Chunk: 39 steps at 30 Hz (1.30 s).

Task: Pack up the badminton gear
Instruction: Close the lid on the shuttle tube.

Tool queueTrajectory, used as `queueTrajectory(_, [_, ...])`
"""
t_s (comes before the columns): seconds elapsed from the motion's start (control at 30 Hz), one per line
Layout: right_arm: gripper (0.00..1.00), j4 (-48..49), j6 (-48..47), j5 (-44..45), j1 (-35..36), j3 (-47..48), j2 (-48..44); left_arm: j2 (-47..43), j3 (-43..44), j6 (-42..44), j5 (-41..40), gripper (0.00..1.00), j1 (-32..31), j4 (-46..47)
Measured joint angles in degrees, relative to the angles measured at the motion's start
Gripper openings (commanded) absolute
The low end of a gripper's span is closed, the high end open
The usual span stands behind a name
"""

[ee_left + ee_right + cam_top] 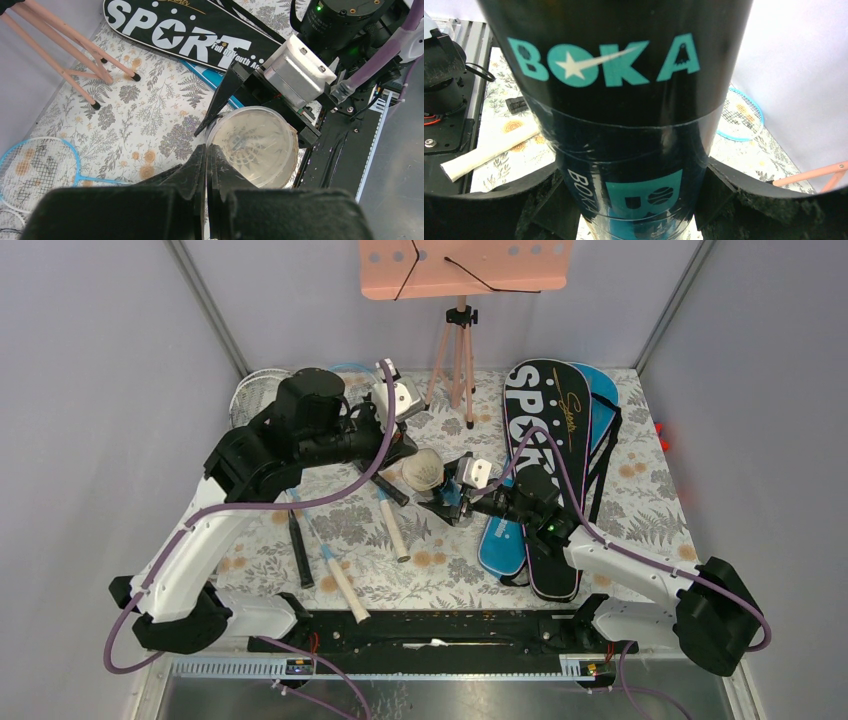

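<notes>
Near the middle of the top view, the right gripper [447, 502] has its two fingers closed around the black tube [428, 472]. The left gripper [206, 159] has its fingers pressed together at the edge of the clear round cap [252, 145]; whether it pinches the rim I cannot tell. Black and blue bags [548, 410] lie right of the tube, and racket handles [345, 585] lower left.

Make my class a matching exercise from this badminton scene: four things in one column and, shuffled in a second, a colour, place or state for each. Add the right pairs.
1 black tube
2 black bag
3 left gripper
4 tripod

A pink legs
B shut
C held by the right gripper
D printed SPORT

Pairs: 1-C, 2-D, 3-B, 4-A
</notes>
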Motion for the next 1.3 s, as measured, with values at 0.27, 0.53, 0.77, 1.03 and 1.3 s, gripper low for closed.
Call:
queueTrajectory(0.27, [0.43, -0.1, 0.0, 0.0, 0.0, 0.0, 0.0, 0.2, -0.1, 0.9, -1.5, 0.18, -0.8, 0.0])
queueTrajectory(0.53, [0.43, -0.1, 0.1, 0.0, 0.0, 0.0, 0.0, 0.2, -0.2, 1.3, -3.2, 0.34, -1.1, 0.0])
queueTrajectory(0.77, [0.43, -0.1, 0.3, 0.0, 0.0, 0.0, 0.0, 0.2, -0.3, 1.4, -5.3, 0.59, -1.7, 0.2])
queueTrajectory(1.03, [0.43, -0.2, 0.6, 0.2, 0.0, 0.0, -0.1, 0.0, -1.1, 1.1, -10.2, 0.69, -3.1, 1.7])
queueTrajectory(1.3, [0.43, -0.3, 0.7, 0.1, -0.1, 0.0, -0.2, 0.3, -1.1, 1.1, -11.3, 0.74, -3.8, 2.2])
